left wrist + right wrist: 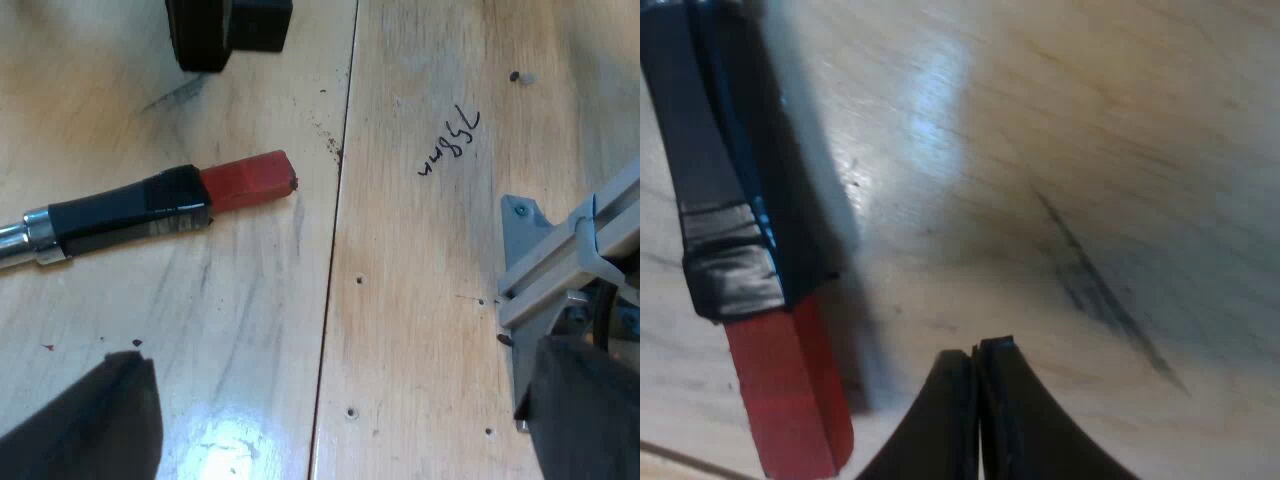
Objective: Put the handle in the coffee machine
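Note:
The holder's dark handle lies flat on the wooden table, its red end free and its metal neck running out of sight. My left gripper hovers a little short of it, open, with only bare wood between the fingers. Beyond the red end, my right gripper hangs low over the table. In the right wrist view the right gripper is shut on nothing, its tips just beside the handle's red end and close above the wood.
A dark seam between two table boards runs past the red end. Handwritten pen marks and small screw holes dot the board beside it. A grey scuff marks the wood near the right fingertips.

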Robot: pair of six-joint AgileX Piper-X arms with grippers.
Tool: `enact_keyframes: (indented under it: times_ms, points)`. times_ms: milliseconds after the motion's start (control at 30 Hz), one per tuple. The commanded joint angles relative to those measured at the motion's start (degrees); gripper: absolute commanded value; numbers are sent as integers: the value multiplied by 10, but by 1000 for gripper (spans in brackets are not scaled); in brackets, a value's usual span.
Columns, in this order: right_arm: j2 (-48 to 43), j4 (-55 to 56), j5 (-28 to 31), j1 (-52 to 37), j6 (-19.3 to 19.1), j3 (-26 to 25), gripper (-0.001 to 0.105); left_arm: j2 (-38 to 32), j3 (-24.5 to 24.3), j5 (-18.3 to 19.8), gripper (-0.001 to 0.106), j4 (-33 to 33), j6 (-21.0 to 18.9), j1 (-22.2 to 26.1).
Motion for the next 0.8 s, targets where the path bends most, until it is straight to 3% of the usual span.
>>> enact_keyframes:
  times_ms: [33,367,567,800]
  points:
    - [0,-20,-10,1,0,11,0,0,-2,3,75,-1,0,-2]
    - [0,-87,-29,1,29,72,0,0,-2,3,75,9,-18,-2]
    - [0,-142,-29,1,29,102,0,0,-2,-19,75,23,-18,-2]
    - [6,-175,-23,1,29,111,0,0,-2,-19,75,23,-18,-2]
